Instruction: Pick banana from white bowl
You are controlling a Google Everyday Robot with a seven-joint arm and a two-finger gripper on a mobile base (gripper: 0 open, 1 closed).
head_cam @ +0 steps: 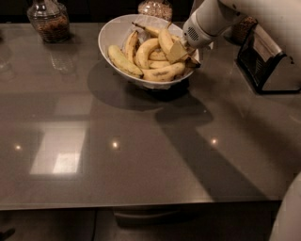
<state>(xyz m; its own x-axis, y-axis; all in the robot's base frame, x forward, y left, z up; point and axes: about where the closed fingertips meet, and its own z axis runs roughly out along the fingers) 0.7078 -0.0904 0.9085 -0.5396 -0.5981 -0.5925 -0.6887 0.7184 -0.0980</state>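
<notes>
The white bowl [112,34] stands at the back middle of the grey table and holds several yellow bananas. My gripper [177,52] reaches down from the upper right into the right side of the bowl, on the end of a white arm [207,21]. It sits right against a thick, arched yellow banana [164,40] that stands up a little above the others. Part of that banana is hidden behind the gripper. Other bananas [124,61] lie to the left and along the bowl's front.
A glass jar of brown contents [47,21] stands at the back left, and another jar [155,8] stands behind the bowl. A black and silver rack [269,61] stands at the right. The table's front edge [141,203] runs along the bottom.
</notes>
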